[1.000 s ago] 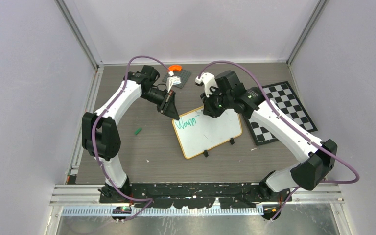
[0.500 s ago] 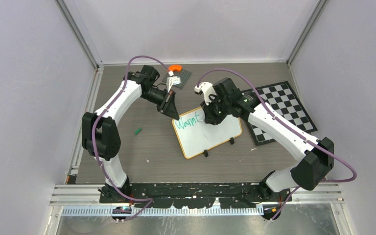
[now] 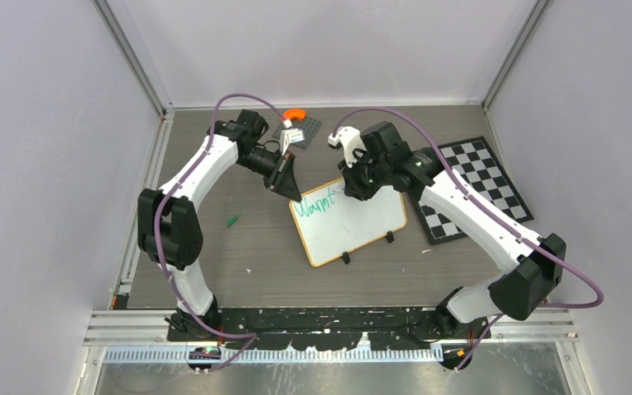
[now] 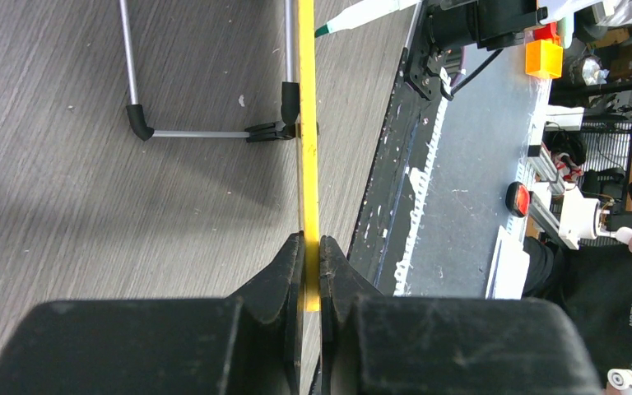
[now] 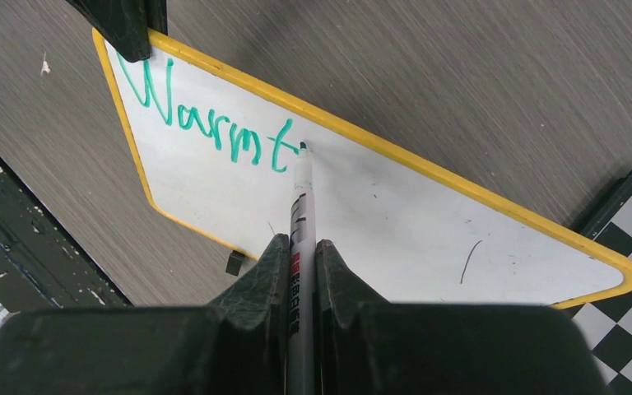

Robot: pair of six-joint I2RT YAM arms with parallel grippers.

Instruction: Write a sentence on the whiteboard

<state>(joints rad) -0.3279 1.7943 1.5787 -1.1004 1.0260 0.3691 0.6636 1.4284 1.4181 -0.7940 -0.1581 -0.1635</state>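
The whiteboard (image 3: 354, 224) with a yellow-orange frame lies tilted at mid table; it also shows in the right wrist view (image 5: 362, 206). Green lettering (image 3: 314, 202) on its top left reads "Warmt" (image 5: 214, 115). My left gripper (image 3: 293, 192) is shut on the board's top left corner; in the left wrist view (image 4: 311, 247) the jaws pinch the yellow frame edge (image 4: 306, 123). My right gripper (image 3: 352, 191) is shut on a white marker (image 5: 300, 222), whose green tip touches the board just right of the "t".
A black-and-white checkerboard (image 3: 469, 185) lies right of the whiteboard. A small green cap (image 3: 231, 220) lies on the table left of the board. A dark pad (image 3: 298, 127) with an orange piece sits at the back.
The lettering went from "Warm" to "Warmt". My right gripper dipped toward the board, then shifted a little right and back. The left gripper has not moved.
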